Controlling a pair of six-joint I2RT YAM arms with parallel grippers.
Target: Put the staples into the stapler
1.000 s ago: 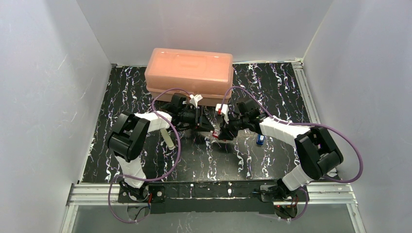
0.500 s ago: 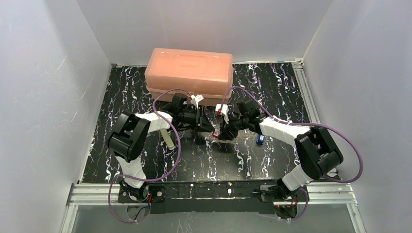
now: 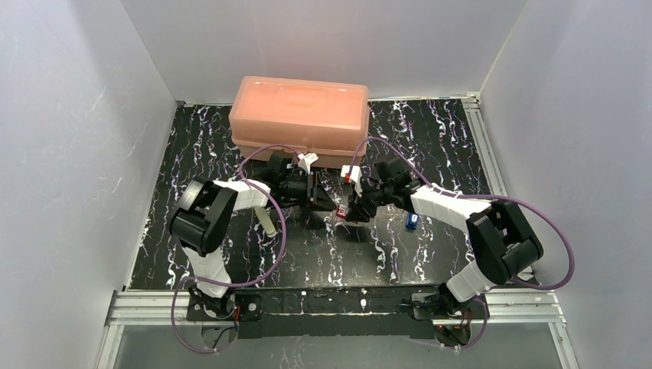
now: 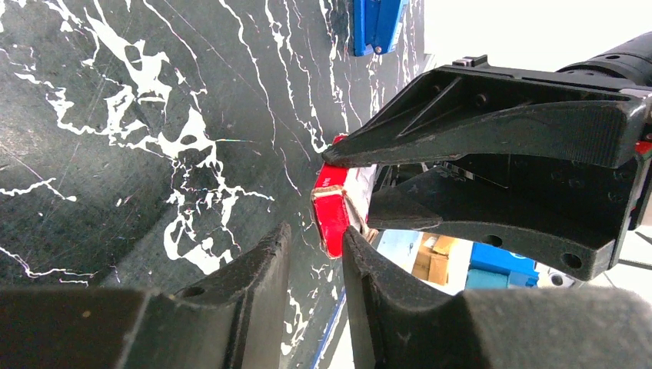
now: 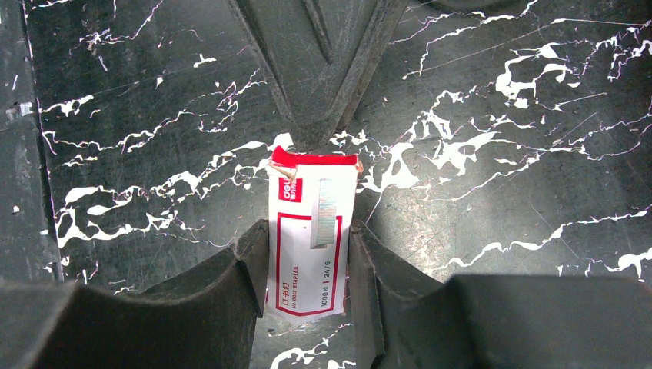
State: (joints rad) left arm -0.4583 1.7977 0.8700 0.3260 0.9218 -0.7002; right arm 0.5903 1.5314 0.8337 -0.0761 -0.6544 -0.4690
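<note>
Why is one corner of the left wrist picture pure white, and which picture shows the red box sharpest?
Left wrist view: the upper right is blown out, likely by the bright background; the staple box shows its red end and part of a white side. Right wrist view: sharpest, evenly lit, its print readable. Top view: even light, the box too small for detail.
</note>
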